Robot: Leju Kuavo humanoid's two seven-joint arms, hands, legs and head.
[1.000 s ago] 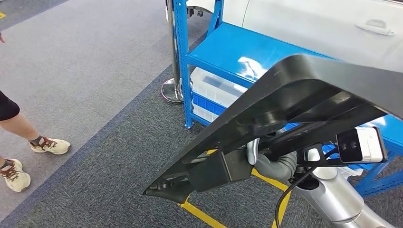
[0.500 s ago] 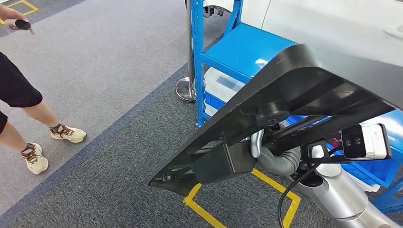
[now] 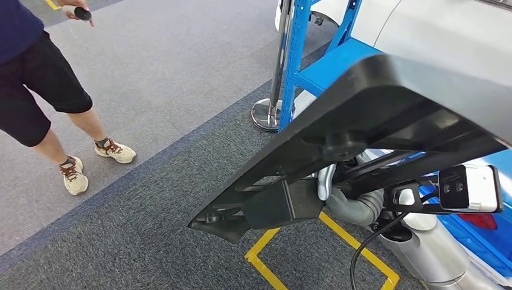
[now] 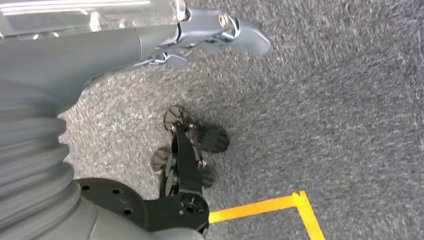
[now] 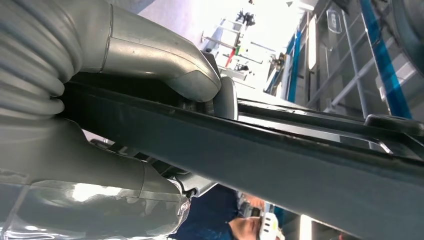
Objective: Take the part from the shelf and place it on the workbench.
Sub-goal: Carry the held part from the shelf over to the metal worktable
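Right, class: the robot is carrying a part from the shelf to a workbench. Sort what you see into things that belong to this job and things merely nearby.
Part of the job:
- black part
- right robot hand, gripping the part
- blue shelf

Just nearby:
- person holding a small dark object
- metal stand
- yellow floor tape
- left robot hand, holding nothing
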